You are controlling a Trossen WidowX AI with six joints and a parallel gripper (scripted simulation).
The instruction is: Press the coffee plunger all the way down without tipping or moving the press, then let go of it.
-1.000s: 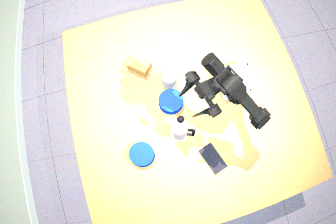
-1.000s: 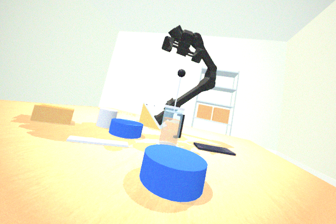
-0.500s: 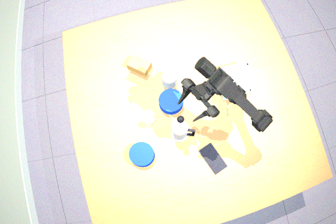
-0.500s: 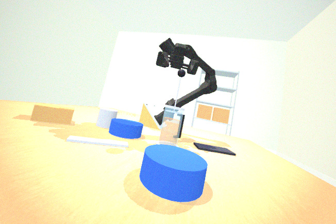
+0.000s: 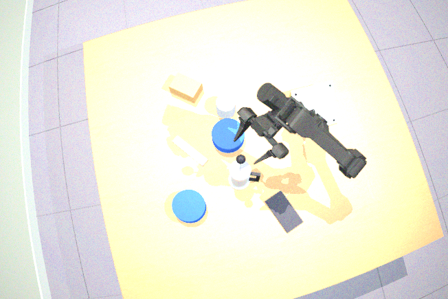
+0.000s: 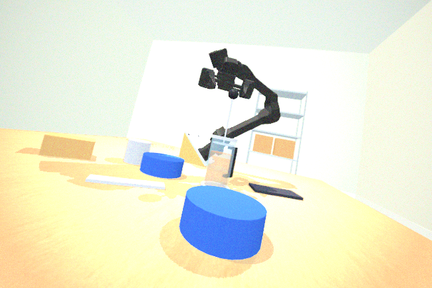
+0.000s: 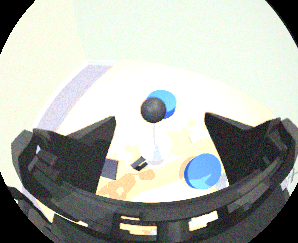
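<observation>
My gripper [image 5: 244, 151] is wide open and holds nothing. It hangs high over the table [image 5: 130, 71], next to the plunger's black ball [image 6: 233, 94]. The ball is up on its thin rod. The coffee press [image 6: 219, 162] stands upright between two blue round blocks [image 6: 222, 220], near a dark flat pad [image 6: 275, 191].

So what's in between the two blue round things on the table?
In the top view, the flat white strip lies between the upper blue cylinder and the lower blue cylinder, a little to the left of the line joining them.
</observation>
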